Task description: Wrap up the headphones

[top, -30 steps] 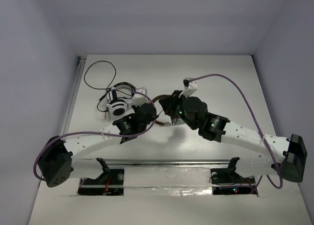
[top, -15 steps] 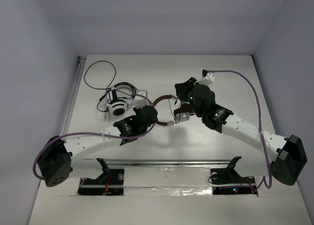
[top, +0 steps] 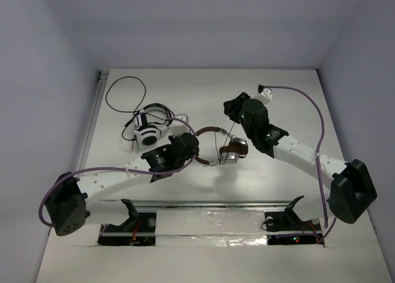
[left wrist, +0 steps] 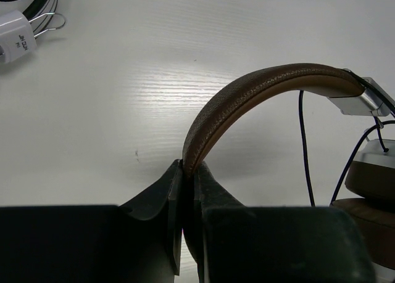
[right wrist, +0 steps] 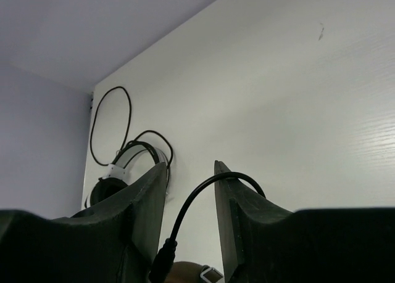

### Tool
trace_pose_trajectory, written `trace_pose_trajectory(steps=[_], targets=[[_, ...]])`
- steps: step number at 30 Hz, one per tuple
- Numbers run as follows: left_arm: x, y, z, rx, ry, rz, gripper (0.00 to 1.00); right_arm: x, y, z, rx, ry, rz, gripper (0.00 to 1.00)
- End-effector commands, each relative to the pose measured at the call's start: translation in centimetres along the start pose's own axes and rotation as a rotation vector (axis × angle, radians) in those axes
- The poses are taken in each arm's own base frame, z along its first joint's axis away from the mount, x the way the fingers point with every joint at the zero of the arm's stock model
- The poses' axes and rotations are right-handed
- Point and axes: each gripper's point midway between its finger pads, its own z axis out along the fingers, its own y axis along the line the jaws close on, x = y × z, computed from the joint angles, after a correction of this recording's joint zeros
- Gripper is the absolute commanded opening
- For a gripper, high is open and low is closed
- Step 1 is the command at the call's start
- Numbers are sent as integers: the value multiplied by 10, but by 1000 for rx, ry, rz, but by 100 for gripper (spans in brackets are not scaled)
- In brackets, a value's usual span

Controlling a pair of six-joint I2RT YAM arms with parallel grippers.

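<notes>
The headphones [top: 229,151] are held above mid-table, their brown headband [left wrist: 265,86] arching up and a brown-padded silver cup [left wrist: 370,172] at the right. My left gripper [left wrist: 187,167] is shut on the headband's middle; in the top view the left gripper [top: 197,150] sits just left of the cup. The thin dark cable [left wrist: 303,147] hangs beside the band. My right gripper [right wrist: 190,167] stands open above and behind the headphones, seen from overhead as the right gripper [top: 232,110]. The cable's plug end [right wrist: 162,258] dangles loose between its fingers, and the cable drapes over the right finger [right wrist: 237,200].
A second white-and-black headset [top: 148,132] with a loose black looped wire [top: 123,90] lies at the far left, also seen as the headset [right wrist: 123,163] in the right wrist view. The side walls stand close to the table's left and right edges.
My right gripper has opened, letting go of the cable, and has drawn back toward the far side, away from the headphones. The left gripper stays clamped on the headband.
</notes>
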Motion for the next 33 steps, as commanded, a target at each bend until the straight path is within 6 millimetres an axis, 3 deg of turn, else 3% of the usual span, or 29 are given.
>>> trace_pose_trajectory(steps=[1,6,13,19,22,28,31,32,33], targets=[[-22,-27,-10,85,-28,-53,0,-14,11,9,-24,-48,53,43],[-28,-34,-18,113,-7,-37,0,-8,-17,17,30,-27,49,47],[-41,-30,-31,102,-12,-2,0,0,-41,16,59,54,-36,55],[-50,-22,-38,77,-37,20,0,8,-40,-3,-12,125,-111,53],[-51,-22,-40,83,-36,28,0,6,-31,-19,-77,150,-138,48],[-61,-22,-49,105,-62,12,0,-6,-37,-50,-108,121,-154,0],[-71,-28,-56,127,-74,14,0,-16,-62,-48,-33,71,-156,0],[-75,-30,-59,136,-75,15,0,-11,-72,-49,-29,80,-162,0],[-83,-35,-64,154,-85,11,0,-12,-66,-50,-84,79,-160,0]])
